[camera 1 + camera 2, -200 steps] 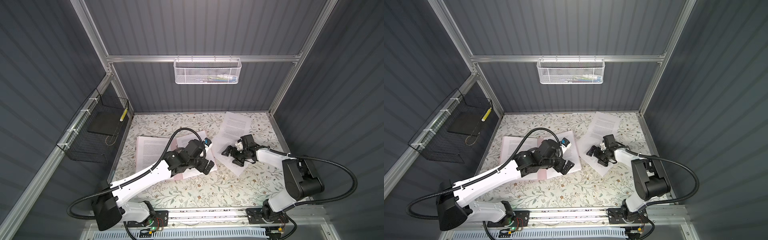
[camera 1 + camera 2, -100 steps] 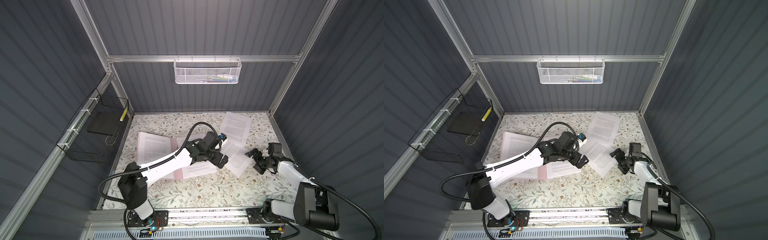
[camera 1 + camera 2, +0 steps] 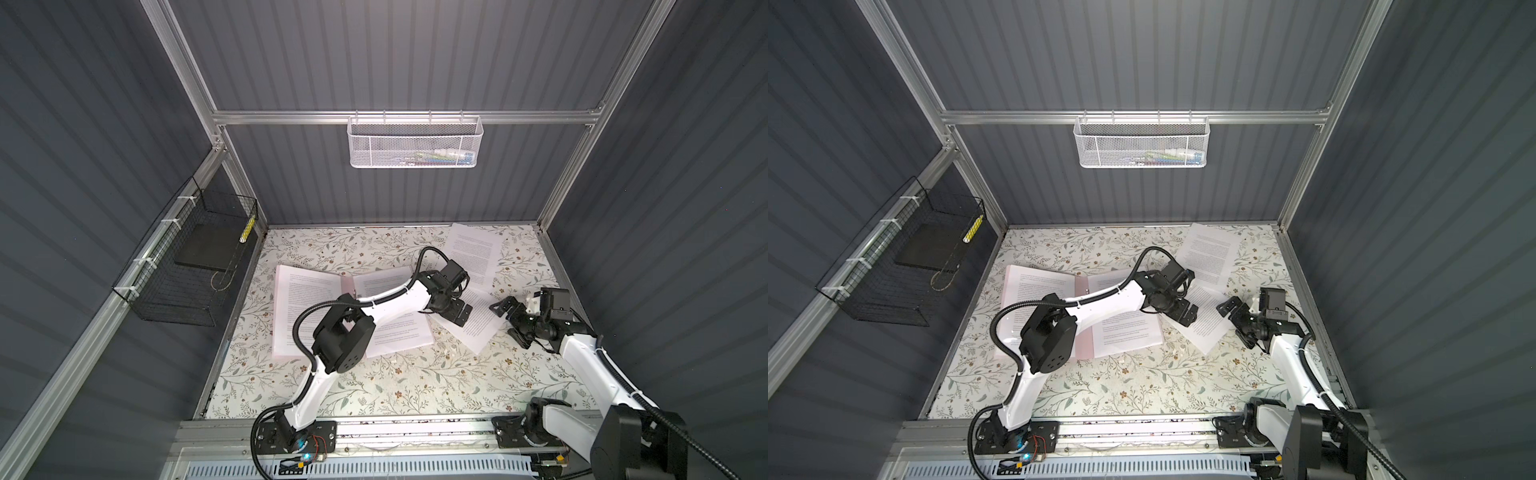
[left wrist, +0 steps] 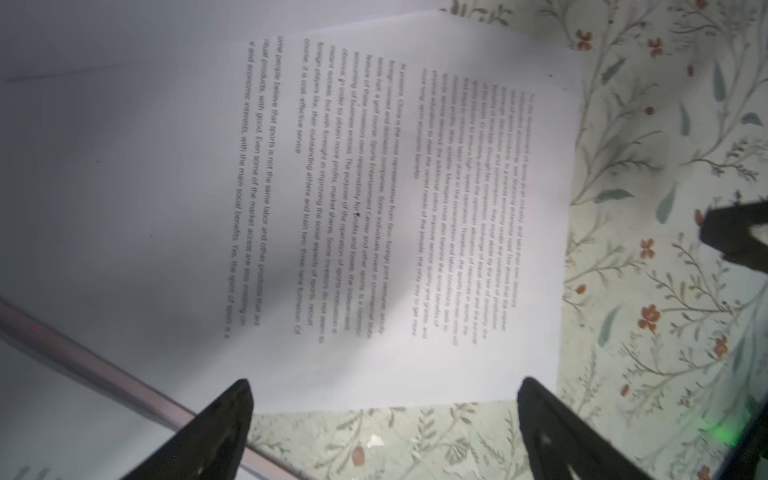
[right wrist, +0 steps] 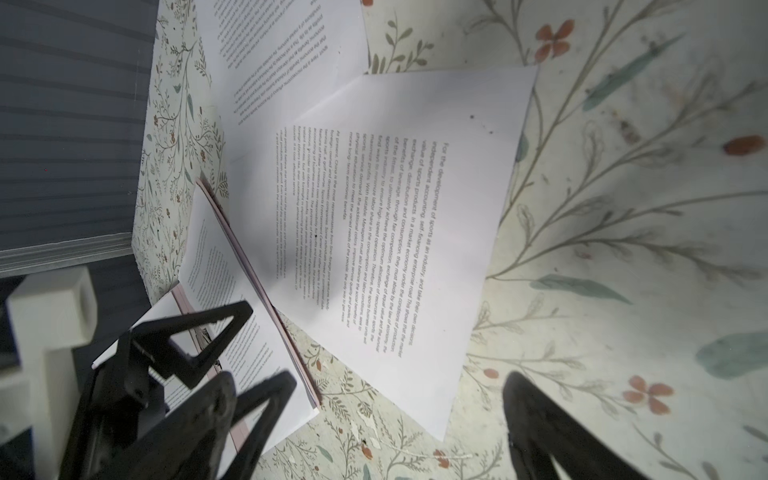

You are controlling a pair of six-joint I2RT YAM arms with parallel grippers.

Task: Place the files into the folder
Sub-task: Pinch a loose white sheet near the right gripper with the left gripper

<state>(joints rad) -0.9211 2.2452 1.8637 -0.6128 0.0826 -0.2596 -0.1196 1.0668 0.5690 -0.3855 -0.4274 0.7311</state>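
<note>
The pale pink folder point(image 3: 348, 283) lies open left of the middle, a printed sheet on each half point(image 3: 303, 307) point(image 3: 395, 332). Two more of the files lie loose to its right: one sheet point(image 3: 473, 253) at the back, another point(image 3: 478, 332) overlapping it nearer the front. My left gripper point(image 3: 457, 313) reaches across the folder and hovers open over the near sheet's left corner point(image 4: 415, 249). Open as well, my right gripper point(image 3: 509, 318) hangs just off that sheet's right edge point(image 5: 395, 228). Nothing is held. In both top views the left arm hides part of the folder point(image 3: 1081, 286).
A black wire basket point(image 3: 187, 266) holding a flat black slab hangs on the left wall. On the back rail hangs a white mesh basket point(image 3: 415, 145). Aluminium posts stand at the back corners, and the floral mat point(image 3: 395, 386) runs to the front rail.
My left gripper has swung right, from over the folder's right page to the near loose sheet. My right gripper has pulled back right, off that sheet. Both stay open.
</note>
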